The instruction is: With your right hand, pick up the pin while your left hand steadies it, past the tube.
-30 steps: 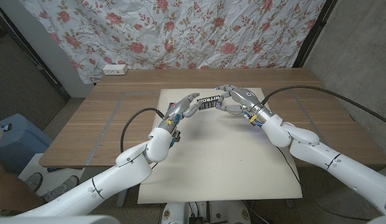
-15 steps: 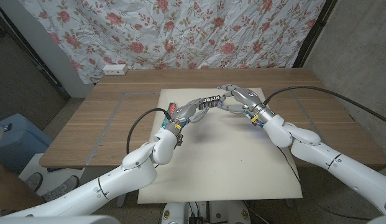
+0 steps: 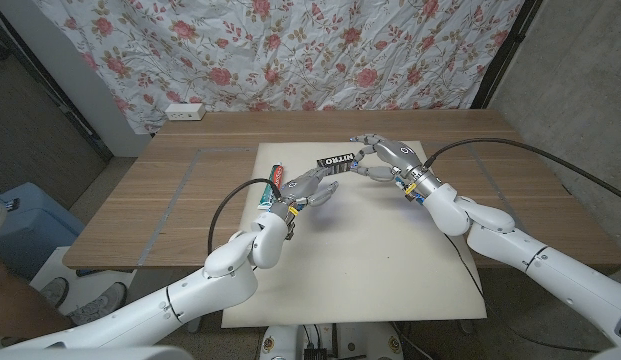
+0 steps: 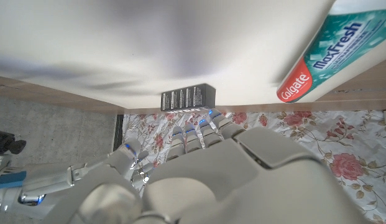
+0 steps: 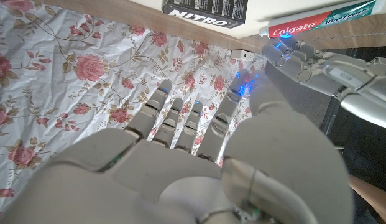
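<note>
A small black box labelled NITRO (image 3: 337,160) lies on the white mat (image 3: 390,260), just past a Colgate tube (image 3: 271,183). My right hand (image 3: 385,159) reaches toward the box's right end with its fingers spread, and its fingertips are at or just short of the box. My left hand (image 3: 310,187) hovers on the near side of the box, apart from it, with its fingers loosely spread beside the tube. In the right wrist view the box (image 5: 205,7) and tube (image 5: 317,22) sit beyond my right hand (image 5: 180,162). The left wrist view shows the box (image 4: 188,98) and tube (image 4: 329,53).
The mat covers the middle of the wooden table (image 3: 190,190). A white power strip (image 3: 184,111) lies at the far left corner. A floral curtain (image 3: 320,50) hangs behind the table. A black cable (image 3: 510,145) arcs over the table's right side.
My left hand has pulled back from the box toward the near side and slid right, uncovering the tube. The right hand and the box have barely moved.
</note>
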`<state>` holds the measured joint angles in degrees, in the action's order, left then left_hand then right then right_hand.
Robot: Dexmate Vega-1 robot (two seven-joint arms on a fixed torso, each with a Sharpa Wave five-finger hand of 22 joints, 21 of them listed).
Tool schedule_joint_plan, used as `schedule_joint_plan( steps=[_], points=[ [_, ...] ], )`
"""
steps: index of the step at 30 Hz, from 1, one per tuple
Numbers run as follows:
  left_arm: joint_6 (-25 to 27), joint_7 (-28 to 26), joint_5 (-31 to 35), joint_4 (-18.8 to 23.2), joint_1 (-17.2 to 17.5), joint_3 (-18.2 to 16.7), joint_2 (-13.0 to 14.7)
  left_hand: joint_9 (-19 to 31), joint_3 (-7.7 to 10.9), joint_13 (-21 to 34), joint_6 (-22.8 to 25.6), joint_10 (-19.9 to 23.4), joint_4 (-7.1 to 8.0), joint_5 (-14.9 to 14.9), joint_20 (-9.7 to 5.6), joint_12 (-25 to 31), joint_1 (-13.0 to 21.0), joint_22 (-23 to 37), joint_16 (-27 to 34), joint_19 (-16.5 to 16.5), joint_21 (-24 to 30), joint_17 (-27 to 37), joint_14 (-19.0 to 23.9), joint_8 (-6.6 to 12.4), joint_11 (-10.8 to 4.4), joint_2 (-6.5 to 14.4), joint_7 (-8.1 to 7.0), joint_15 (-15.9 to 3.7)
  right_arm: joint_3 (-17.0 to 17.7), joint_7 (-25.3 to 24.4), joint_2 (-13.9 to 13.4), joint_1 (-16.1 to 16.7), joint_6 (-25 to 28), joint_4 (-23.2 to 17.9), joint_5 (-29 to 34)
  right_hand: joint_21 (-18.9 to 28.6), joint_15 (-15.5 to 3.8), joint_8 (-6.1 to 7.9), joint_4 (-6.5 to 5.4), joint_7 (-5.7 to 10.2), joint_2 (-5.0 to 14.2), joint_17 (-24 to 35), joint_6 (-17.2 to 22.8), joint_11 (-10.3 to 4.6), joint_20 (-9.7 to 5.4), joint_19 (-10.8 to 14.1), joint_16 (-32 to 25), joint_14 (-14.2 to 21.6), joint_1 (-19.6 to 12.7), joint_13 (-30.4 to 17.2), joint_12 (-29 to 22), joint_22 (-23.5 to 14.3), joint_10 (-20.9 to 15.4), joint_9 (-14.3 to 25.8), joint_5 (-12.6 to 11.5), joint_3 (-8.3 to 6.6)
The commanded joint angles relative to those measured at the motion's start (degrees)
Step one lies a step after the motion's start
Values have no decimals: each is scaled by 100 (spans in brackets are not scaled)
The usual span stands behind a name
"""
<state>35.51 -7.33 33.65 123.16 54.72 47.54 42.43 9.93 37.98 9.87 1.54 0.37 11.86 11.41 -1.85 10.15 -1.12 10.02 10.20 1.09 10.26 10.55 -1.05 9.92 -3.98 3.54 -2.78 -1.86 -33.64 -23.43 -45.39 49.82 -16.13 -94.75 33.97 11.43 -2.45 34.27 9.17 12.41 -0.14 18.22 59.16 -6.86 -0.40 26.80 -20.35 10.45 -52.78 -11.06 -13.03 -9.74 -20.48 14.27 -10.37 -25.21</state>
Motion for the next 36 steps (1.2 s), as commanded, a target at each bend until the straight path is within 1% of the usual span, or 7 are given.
schedule_joint_plan(
  steps=[1,5,8,14,25,28,36],
  points=[
    [184,412,532,-191,-143,288,-97,12,-75,15,-41,-32,-3,-23,-422,26,-42,27,2,-135,-21,12,-57,-1,-1,628,-6,-211,-42,-41,51,-68,-56,102,-3,-1,-208,29,6,49,57,32,92,31,15,34,-29,48,-16,-19,27,-20,-37,13,6,26],
    [349,715,750,-193,-222,416,-103,11,-124,14,-98,-64,1,-18,-430,23,-41,31,-1,-217,-19,13,-106,-10,17,654,26,-188,-63,-91,68,-101,-103,155,28,-3,-204,24,6,49,60,34,93,21,15,30,-28,43,-19,-20,30,-20,-40,8,7,28],
    [354,763,816,-233,-210,433,-127,10,-148,14,-136,-77,2,-15,-439,26,-38,32,-1,-252,-11,13,-134,-14,17,681,75,-175,-76,-124,86,-121,-135,200,30,-5,-198,18,6,49,64,36,94,20,17,26,-30,49,-22,-20,33,-20,-43,3,9,29],
    [366,905,991,-311,-241,499,-142,9,-178,13,-158,-92,3,-11,-453,28,-36,34,7,-311,-9,14,-142,-10,33,699,81,-180,-94,-141,109,-135,-142,243,23,-4,-201,12,6,48,65,39,97,15,20,30,-32,52,-24,-20,39,-21,-41,-2,11,33],
    [407,1088,1094,-342,-182,422,-123,8,-242,12,-187,-95,5,-6,-478,39,-39,37,16,-383,5,13,-161,-2,52,706,84,-191,-123,-171,154,-146,-77,274,32,-4,-204,3,6,47,66,44,108,17,21,28,-31,48,-27,-21,50,-21,-39,-12,16,42],
    [333,1102,1069,-385,-185,402,-119,7,-258,12,-196,-98,5,-5,-481,40,-39,37,18,-392,11,13,-166,0,48,707,81,-193,-135,-166,164,-162,-85,293,16,-4,-203,0,6,46,66,46,111,28,22,29,-33,52,-27,-21,50,-21,-46,-15,17,45],
    [264,1240,1045,-499,-228,409,-150,7,-293,12,-216,-107,5,-2,-481,42,-39,38,25,-408,24,12,-169,2,45,711,80,-190,-180,-123,197,-238,-217,356,-56,-4,-207,-8,5,47,67,49,112,31,22,30,-35,56,-27,-22,51,-21,-56,-22,19,50]
  ],
)
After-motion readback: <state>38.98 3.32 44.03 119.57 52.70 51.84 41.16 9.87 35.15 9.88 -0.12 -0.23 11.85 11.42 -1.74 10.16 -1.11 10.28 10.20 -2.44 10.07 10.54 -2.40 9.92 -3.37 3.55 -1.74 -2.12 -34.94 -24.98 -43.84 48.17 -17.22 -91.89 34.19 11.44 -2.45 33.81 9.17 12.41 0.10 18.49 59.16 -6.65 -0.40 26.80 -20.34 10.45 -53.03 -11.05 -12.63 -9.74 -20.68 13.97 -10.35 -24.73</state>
